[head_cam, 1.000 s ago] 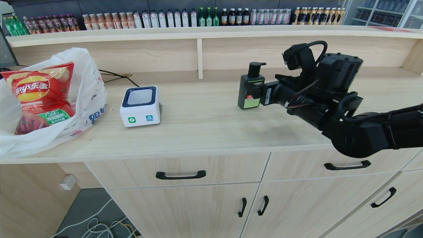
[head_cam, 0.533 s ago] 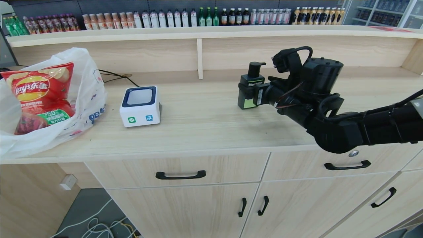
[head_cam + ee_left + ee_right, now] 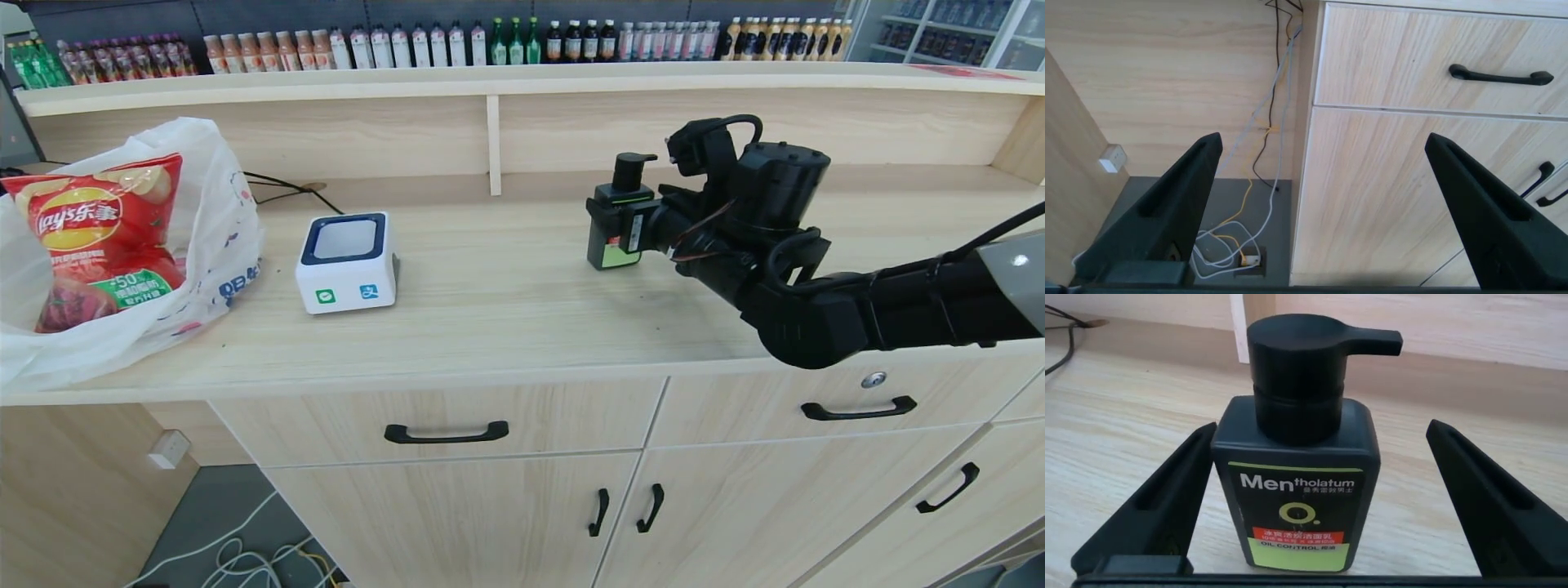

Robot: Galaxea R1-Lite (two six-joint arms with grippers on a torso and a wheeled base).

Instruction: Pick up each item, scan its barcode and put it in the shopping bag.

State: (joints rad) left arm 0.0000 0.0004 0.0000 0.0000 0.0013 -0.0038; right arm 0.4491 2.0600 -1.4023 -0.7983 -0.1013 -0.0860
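A dark green pump bottle [image 3: 611,255] with a black pump head stands upright on the wooden counter [image 3: 506,294], right of centre. My right gripper [image 3: 614,229] is open and level with the bottle's body, one finger on each side. In the right wrist view the bottle [image 3: 1294,498] sits between the two fingers [image 3: 1151,506], with a clear gap only on the right. The white scanner [image 3: 349,261] with a blue-rimmed top stands to the left. A white shopping bag [image 3: 212,204] at the far left holds a red chips packet [image 3: 98,229]. My left gripper [image 3: 1323,212] is open, down beside the cabinet front.
A raised shelf wall [image 3: 522,131] with a thin upright divider [image 3: 493,147] runs behind the bottle. Black cables [image 3: 286,192] lie behind the scanner. Drawers and doors with black handles [image 3: 446,433] are below the counter edge. Bottles [image 3: 522,41] line the far shelf.
My right arm has moved left toward the bottle, and its fingers now stand on either side of it. The bottle, scanner and bag have stayed put.
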